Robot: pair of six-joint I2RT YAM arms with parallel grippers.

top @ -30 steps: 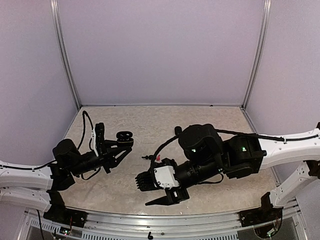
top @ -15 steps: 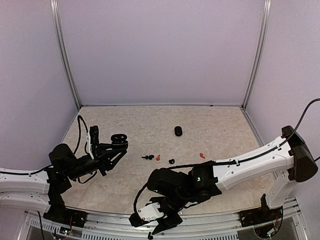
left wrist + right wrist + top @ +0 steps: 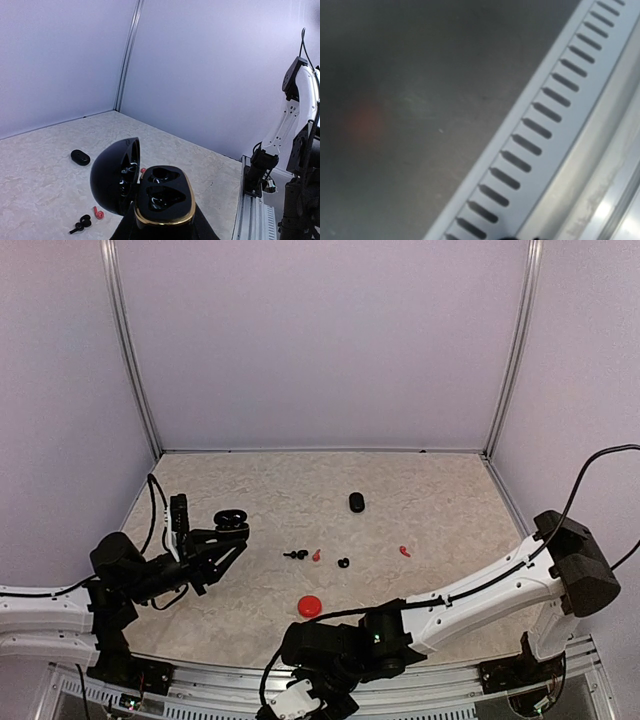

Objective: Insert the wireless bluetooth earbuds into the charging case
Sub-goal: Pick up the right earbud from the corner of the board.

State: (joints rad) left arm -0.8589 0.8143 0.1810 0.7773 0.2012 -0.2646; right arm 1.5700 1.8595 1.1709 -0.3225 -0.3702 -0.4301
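My left gripper (image 3: 226, 532) is shut on an open black charging case (image 3: 231, 519) and holds it above the table's left side. In the left wrist view the case (image 3: 165, 196) has a gold rim and two empty wells, with its lid (image 3: 114, 175) hinged open to the left. Earbuds lie mid-table: a black one (image 3: 294, 555), a red one (image 3: 316, 555), another black one (image 3: 343, 563) and a red one (image 3: 404, 551). My right gripper (image 3: 305, 704) hangs past the table's near edge, over the slotted rail (image 3: 530, 150). Its jaws are hidden.
A closed red case (image 3: 309, 606) lies near the front middle. A closed black case (image 3: 357, 502) lies further back and also shows in the left wrist view (image 3: 80, 157). The right arm (image 3: 470, 600) stretches low across the front right. Walls enclose three sides.
My right arm has swung from mid-table down to the near edge, uncovering the earbuds and the red case. My left gripper has drawn back left a little with the open case.
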